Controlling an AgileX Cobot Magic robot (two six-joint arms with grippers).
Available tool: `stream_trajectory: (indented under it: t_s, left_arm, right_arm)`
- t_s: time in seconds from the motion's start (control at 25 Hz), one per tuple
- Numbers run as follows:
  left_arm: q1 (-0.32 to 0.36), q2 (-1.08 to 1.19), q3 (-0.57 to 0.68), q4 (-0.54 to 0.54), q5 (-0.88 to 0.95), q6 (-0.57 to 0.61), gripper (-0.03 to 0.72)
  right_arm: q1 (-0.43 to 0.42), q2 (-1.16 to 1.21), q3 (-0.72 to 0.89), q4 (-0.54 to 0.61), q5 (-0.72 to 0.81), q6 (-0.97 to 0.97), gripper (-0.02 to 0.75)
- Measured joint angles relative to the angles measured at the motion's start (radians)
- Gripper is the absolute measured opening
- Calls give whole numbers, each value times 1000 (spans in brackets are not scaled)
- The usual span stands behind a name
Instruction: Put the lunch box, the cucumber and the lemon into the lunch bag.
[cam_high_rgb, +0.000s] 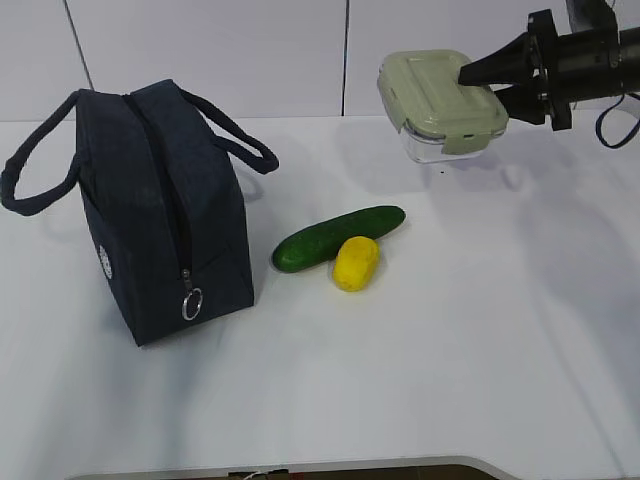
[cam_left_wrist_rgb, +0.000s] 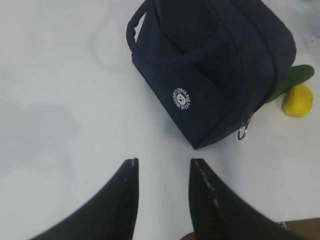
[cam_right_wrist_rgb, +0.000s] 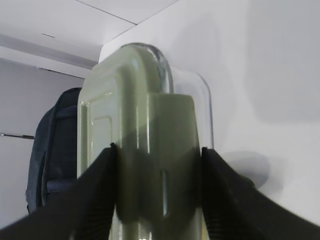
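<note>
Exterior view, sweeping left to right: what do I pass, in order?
lunch bag → cucumber → lemon → lunch box, held off the table → right gripper clamped on it.

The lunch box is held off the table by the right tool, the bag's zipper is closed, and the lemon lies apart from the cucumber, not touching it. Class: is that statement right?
One detail is wrong. The lemon is not apart from the cucumber; in the exterior view it rests right against it. The rest stands: the right tool holds the lunch box off the table, and the zipper on the lunch bag is closed.
</note>
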Motion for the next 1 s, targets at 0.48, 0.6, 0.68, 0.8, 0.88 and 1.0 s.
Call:
stream_trajectory:
  t_s: [0.48, 0.6, 0.68, 0.8, 0.88, 1.0]
  left_arm:
    - [0, 247, -17, -229, -87, 84, 261]
    - [0, 318, -63, -268, -93, 93, 349]
    - [0, 371, -101, -294, -93, 96, 417]
    - [0, 454, -146, -363, -93, 96, 468]
    - [0, 511, -161, -430, -93, 104, 477]
    - [0, 585, -180, -552, -93, 163, 482]
  right_arm:
    - [97, -14, -102, 6, 7, 24, 371]
    - [117, -14, -135, 6, 14, 38, 371]
    - [127, -14, -154, 6, 17, 50, 371]
    - [143, -14, -184, 6, 20, 62, 371]
    - [158, -14, -207, 6, 22, 70, 371]
    - [184, -14, -231, 6, 22, 74, 371]
